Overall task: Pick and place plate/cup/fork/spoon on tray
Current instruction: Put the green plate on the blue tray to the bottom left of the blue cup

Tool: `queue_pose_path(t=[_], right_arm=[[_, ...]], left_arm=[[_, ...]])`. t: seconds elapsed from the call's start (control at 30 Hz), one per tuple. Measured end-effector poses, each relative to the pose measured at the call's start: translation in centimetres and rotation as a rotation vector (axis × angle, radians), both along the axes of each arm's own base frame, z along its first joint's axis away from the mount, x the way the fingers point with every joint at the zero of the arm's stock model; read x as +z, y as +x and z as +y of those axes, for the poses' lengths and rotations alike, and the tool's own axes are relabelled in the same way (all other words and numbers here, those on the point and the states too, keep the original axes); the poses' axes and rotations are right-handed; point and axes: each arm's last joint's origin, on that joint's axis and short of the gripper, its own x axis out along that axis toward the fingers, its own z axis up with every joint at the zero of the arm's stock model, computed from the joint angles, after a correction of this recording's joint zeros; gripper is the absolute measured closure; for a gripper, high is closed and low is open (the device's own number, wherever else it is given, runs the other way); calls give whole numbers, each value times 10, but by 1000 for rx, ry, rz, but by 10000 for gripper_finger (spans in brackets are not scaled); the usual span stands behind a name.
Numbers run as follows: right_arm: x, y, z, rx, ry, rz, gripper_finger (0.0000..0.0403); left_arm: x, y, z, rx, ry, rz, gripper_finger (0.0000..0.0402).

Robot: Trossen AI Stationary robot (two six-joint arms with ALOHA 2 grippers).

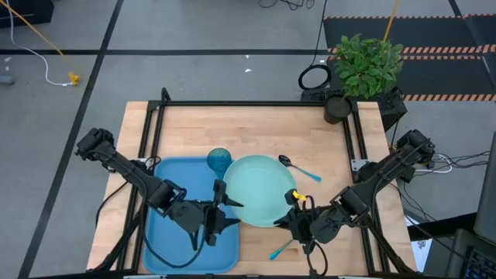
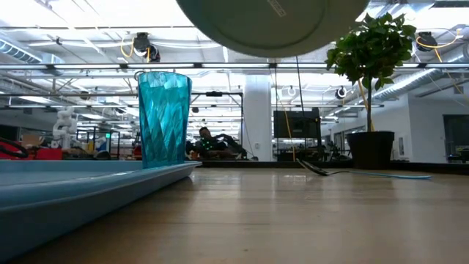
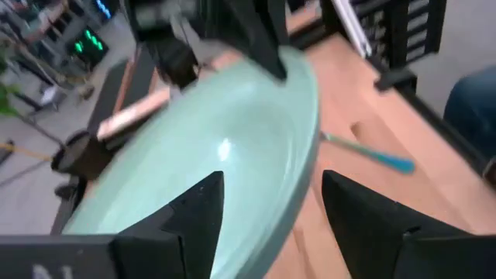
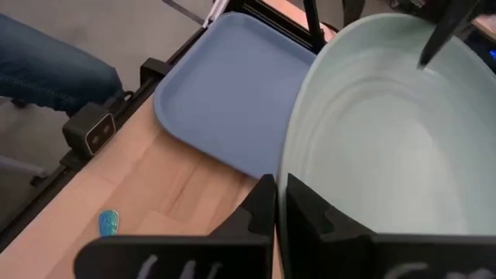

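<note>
The pale mint-green plate [image 1: 260, 190] is held up off the table, just right of the blue tray [image 1: 174, 240]; the low view shows its underside [image 2: 271, 26] high up. My right gripper [image 1: 288, 219] is shut on the plate's near right rim. My left gripper [image 1: 229, 205] is open at the plate's left rim, one finger on each side of the rim [image 3: 306, 155]; I cannot tell if it touches. The teal cup [image 1: 219, 160] stands upright on the tray's far right corner. The spoon [image 1: 293, 166] lies beyond the plate. The fork [image 1: 280, 249] lies near the front edge. My right gripper pinches the plate's rim [image 4: 285, 167] between its two fingers, at the plate's near right side. The fingers come in roughly level from the table's near right. The plate is lifted clear of the table, about level.
A potted plant [image 1: 364, 58] stands at the table's far right corner. A black frame [image 1: 248, 103] runs round the table. Bare wood lies beyond the plate and the tray. A person sits far off in the room [image 2: 209, 139].
</note>
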Motion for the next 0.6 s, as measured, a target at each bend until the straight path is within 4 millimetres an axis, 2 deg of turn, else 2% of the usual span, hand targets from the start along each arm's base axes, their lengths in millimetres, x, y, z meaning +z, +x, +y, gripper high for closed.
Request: queue_pose_path(t=[0.2, 0.53, 0.6], right_arm=[[0, 0, 0, 4, -1, 3, 403], [2, 1, 0, 36, -54, -21, 381], [3, 1, 0, 42, -62, -34, 372]], left_arm=[[-7, -3, 3, -14, 61, 73, 230], [-8, -4, -1, -168, 64, 105, 380], [-9, -5, -3, -190, 63, 114, 390]])
